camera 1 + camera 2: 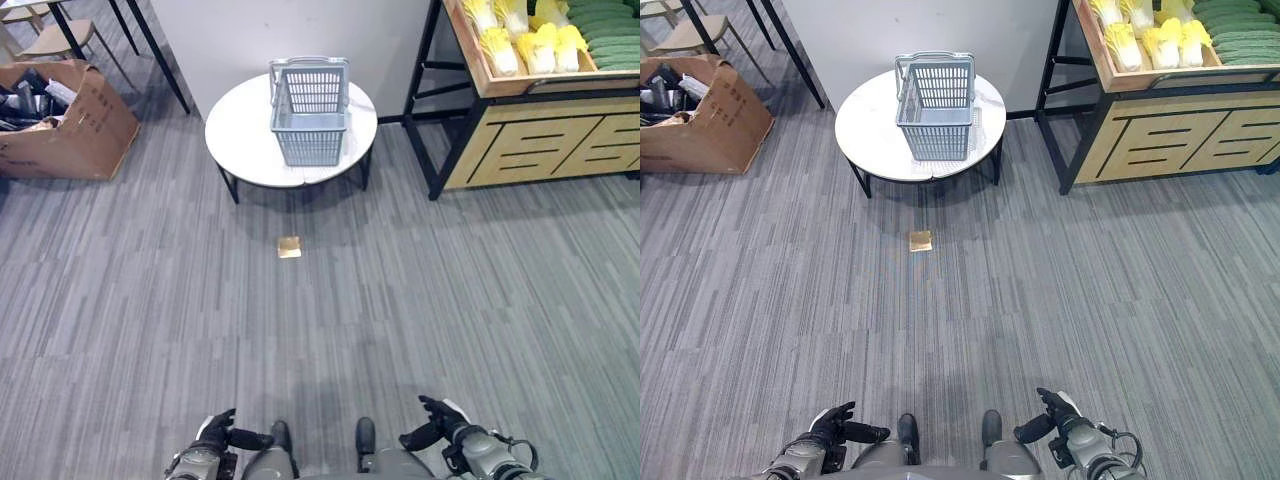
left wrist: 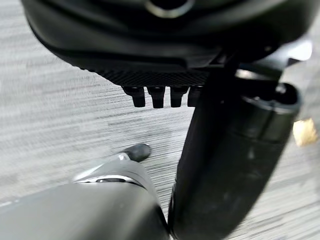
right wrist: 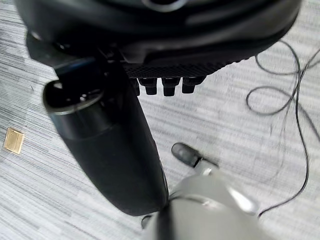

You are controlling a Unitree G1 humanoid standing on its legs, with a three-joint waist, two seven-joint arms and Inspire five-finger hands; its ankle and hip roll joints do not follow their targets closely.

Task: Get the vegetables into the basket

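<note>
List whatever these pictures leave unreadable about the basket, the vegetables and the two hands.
- Basket on the round table: its floor is only partly in view, though it looks empty.
- Vegetables in the wooden shelf: cut off by the top and right edges of the left eye view.
- Left robot hand and right robot hand: small at the bottom edge; in the wrist views the four fingers are hidden except for their tips.

Round white table (image 1: 240, 140), cardboard box (image 1: 75, 125) of clutter, chair (image 1: 55, 38), brass floor plate (image 1: 289, 246)
</note>
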